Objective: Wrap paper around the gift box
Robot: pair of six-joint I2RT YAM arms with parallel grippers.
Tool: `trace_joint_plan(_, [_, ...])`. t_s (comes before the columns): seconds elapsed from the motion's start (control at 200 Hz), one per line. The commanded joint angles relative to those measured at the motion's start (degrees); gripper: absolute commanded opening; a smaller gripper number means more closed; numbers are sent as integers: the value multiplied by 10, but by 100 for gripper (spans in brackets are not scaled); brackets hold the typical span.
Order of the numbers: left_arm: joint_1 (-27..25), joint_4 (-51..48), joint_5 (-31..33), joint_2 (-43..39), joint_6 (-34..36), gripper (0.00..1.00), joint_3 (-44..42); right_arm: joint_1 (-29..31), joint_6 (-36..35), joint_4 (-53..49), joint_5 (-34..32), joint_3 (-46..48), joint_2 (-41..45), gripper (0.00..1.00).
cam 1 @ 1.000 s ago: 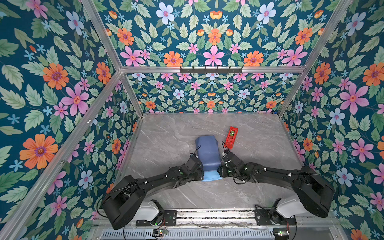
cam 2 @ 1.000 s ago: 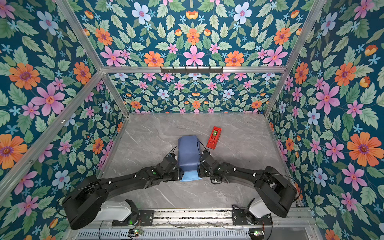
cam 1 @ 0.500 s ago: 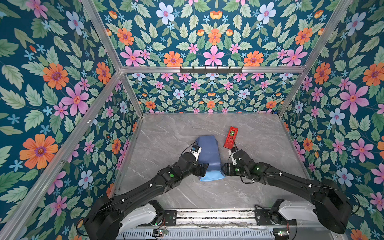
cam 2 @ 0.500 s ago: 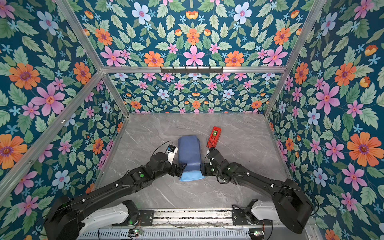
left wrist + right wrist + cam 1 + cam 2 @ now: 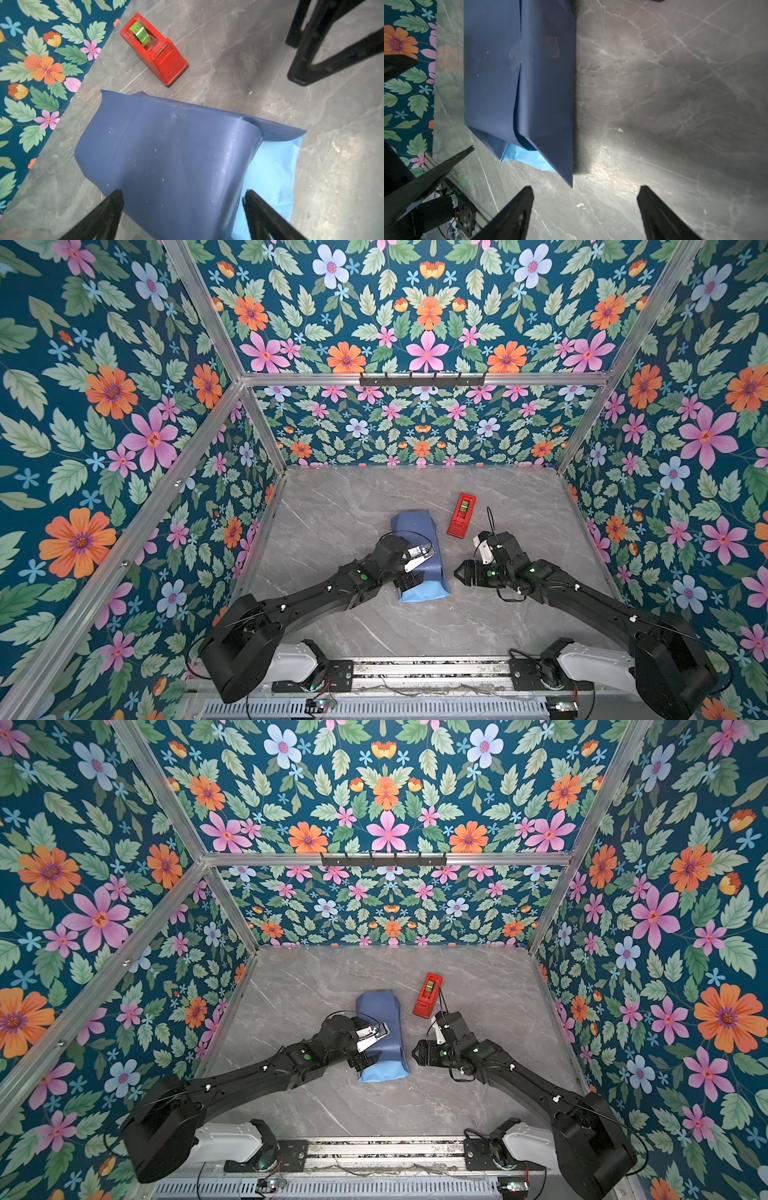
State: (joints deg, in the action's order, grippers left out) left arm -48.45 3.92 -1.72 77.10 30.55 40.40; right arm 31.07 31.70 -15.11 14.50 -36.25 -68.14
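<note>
At tabletop (image 5: 332, 510) centre: gift box hidden, judged enclosed in paper (image 5: 413, 526); flaps overlapped on top, front end left unfolded. Left tool (image 5: 184, 197) spread wide over paper, right tool (image 5: 586, 189) wide beside it, nothing held. Next, likely: both tools brought in to open front end, to work on it.

One folded blue paper (image 5: 417, 539), one red tape dispenser (image 5: 461, 516) with one green tape roll (image 5: 139, 34), two claws: left claw (image 5: 184, 193), right claw (image 5: 586, 188). A gift box may be inside, unseen.
</note>
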Motion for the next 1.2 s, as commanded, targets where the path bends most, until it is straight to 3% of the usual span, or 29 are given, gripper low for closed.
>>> trace_joint_plan(0.0, [2, 6, -8, 24, 72, 91, 12, 0, -6, -4, -4, 4, 2, 82])
trace_joint_plan(0.355, [12, -20, -7, 91, 108, 79, 39, 0, 14, 13, 0, 15, -4, 83])
trace_joint_plan(0.65, [13, -17, 10, 105, 116, 75, 27, 1, 35, 76, 29, 18, -40, 82])
trace_joint_plan(0.895, [13, -16, 14, 112, 119, 74, 25, 7, 42, 125, -32, 19, -87, 67])
trace_joint_plan(1.195, [13, -16, 13, 113, 120, 74, 23, 43, 50, 179, -41, 4, -155, 54])
